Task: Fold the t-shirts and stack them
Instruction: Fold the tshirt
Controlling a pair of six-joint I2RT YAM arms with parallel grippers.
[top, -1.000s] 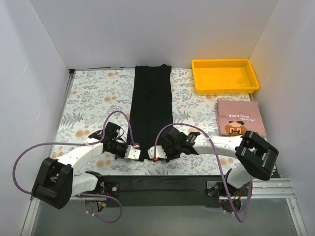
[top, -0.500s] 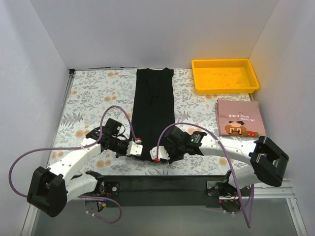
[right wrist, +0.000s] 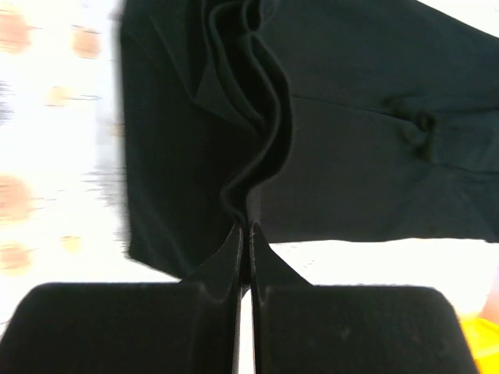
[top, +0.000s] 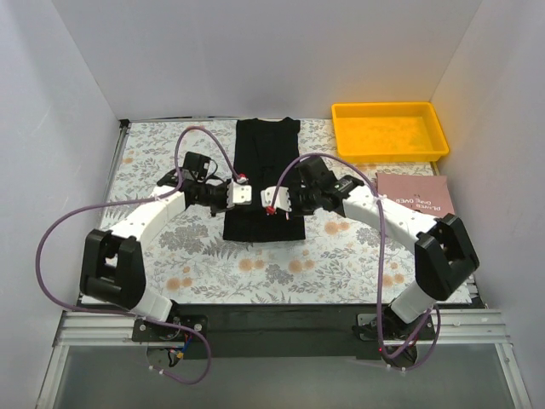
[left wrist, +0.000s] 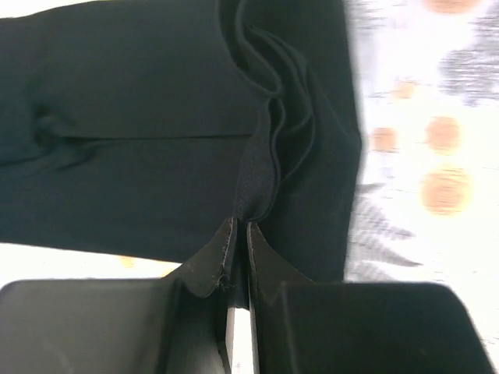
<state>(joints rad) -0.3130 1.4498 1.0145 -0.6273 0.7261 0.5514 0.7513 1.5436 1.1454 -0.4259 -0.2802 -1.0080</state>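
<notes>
The black t-shirt (top: 267, 158) lies as a narrow strip in the middle of the floral table, its near part doubled over. My left gripper (top: 242, 194) is shut on a bunched fold of the shirt's edge and holds it above the strip. My right gripper (top: 272, 199) is shut on the same edge beside it. In the left wrist view the left gripper (left wrist: 241, 227) pinches a ridge of the t-shirt (left wrist: 140, 117). In the right wrist view the right gripper (right wrist: 245, 227) pinches a ridge of the t-shirt (right wrist: 366, 140) too.
A yellow tray (top: 391, 156) stands at the far right. A pinkish folded t-shirt with a pixel-art print lies in front of the tray, partly under my right arm. White walls close the table on three sides.
Both grippers have moved from the table's near edge toward the far side, carrying the shirt's near end with them. The strip now looks shorter, folded over itself.
</notes>
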